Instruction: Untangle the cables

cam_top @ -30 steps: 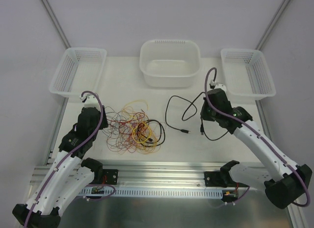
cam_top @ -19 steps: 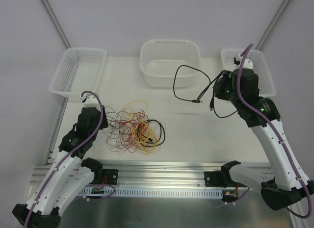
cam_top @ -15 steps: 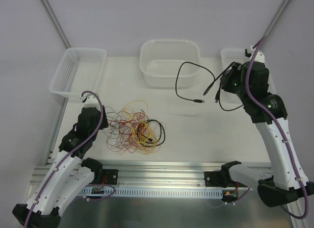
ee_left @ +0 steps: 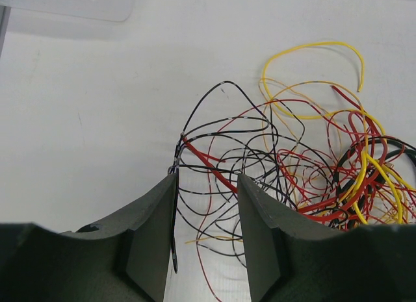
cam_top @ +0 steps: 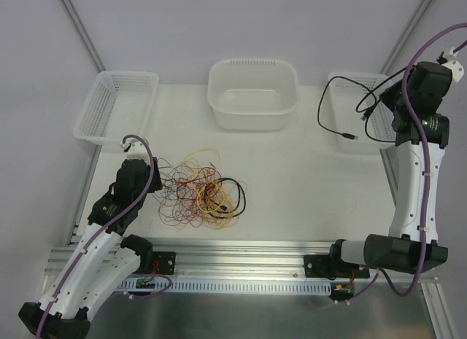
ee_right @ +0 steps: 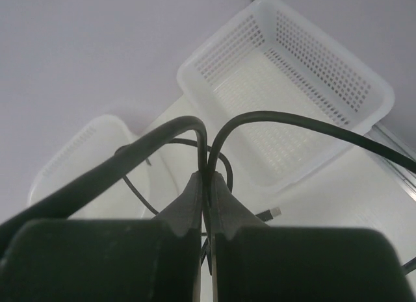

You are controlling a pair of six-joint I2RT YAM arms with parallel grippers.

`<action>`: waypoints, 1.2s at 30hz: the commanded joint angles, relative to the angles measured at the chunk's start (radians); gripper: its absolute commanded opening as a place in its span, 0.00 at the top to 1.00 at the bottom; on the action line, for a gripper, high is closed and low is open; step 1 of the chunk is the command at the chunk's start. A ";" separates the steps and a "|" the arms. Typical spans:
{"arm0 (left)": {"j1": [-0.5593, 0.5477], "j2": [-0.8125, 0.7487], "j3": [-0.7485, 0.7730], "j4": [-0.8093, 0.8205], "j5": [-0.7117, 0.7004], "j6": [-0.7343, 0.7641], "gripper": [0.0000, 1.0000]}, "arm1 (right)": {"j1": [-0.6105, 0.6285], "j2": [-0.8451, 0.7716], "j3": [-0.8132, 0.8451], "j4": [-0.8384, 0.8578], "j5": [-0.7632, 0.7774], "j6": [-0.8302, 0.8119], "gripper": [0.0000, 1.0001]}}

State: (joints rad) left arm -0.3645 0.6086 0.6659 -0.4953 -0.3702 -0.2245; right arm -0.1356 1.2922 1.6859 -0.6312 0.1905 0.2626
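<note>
Right hand (ee_right: 207,178): pressed together, pinching the black cable (ee_right: 292,118) between its tips, high above the counter (cam_top: 306,178).
Why so high: probably to let the whole cable hang free of the counter, so that it drags on nothing.
Black cable: it hangs in loops from the right hand, over the right basket (ee_right: 312,68) and just left of it; I judge it is meant to go in there.
Left hand (ee_left: 207,211): fingers spread, well above the counter, at the left edge of the tangle (cam_top: 197,189). Thin black strands pass between the fingers, but nothing is pinched (one strand touches the inner side of one finger).
Why there: perhaps it waits to pick the next wire.
Tangle: red, yellow and black wires, clumped on the counter in front of the left arm, well apart from the lifted cable.
Other containers: the middle tub (cam_top: 252,95) and the left basket (cam_top: 117,102) hold nothing.
Hard to see: where each wire ends inside the clump; the lowest loop of the cable is cut off in the wrist view.
</note>
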 commanded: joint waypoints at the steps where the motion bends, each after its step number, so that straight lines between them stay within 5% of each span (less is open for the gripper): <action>1: 0.007 -0.007 0.024 0.012 0.022 -0.007 0.58 | -0.064 0.045 0.067 0.131 0.052 0.070 0.99; 16: 0.007 0.005 0.018 0.020 0.030 -0.012 0.58 | -0.168 0.472 0.230 0.362 0.170 0.098 0.99; 27: 0.007 0.054 0.014 0.038 0.031 0.001 0.58 | -0.142 0.838 0.337 0.487 -0.109 0.063 0.99; 36: 0.009 0.049 0.014 0.041 0.036 0.002 0.58 | -0.136 0.754 0.238 0.489 -0.125 0.032 0.29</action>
State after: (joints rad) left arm -0.3645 0.6685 0.6659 -0.4831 -0.3485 -0.2241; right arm -0.2760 2.1681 1.9160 -0.1928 0.0891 0.3210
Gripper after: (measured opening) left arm 0.421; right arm 0.690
